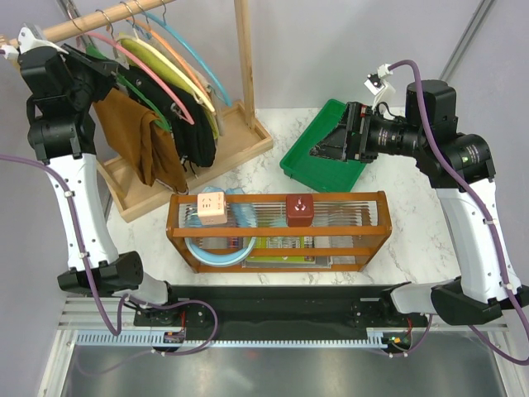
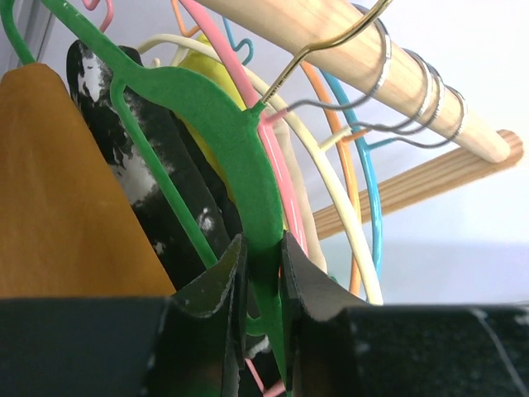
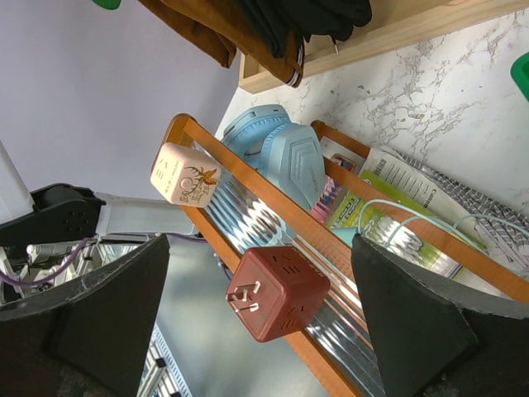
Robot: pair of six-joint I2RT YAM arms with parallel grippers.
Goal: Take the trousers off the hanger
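Observation:
The rust-brown trousers (image 1: 136, 136) hang folded over the green hanger (image 1: 159, 118) on the wooden rail at the far left. In the left wrist view the green hanger (image 2: 223, 124) runs down between the jaws of my left gripper (image 2: 263, 256), which is shut on its flat neck, with the trousers (image 2: 58, 207) just to the left. From above, my left gripper (image 1: 107, 73) sits high beside the rail. My right gripper (image 1: 326, 149) hovers open over the right side of the table and holds nothing. In its own view, my right gripper (image 3: 260, 248) has wide-spread jaws, and the trousers' hem (image 3: 198, 21) shows at the top.
A black garment (image 1: 194, 136) and pink, yellow, orange and blue hangers crowd the same rail (image 2: 372, 74). A wooden rack (image 1: 277, 198) with a pale cube (image 1: 212, 207) and a red-brown plug cube (image 1: 299, 210) stands mid-table. A green tray (image 1: 302, 161) lies behind it.

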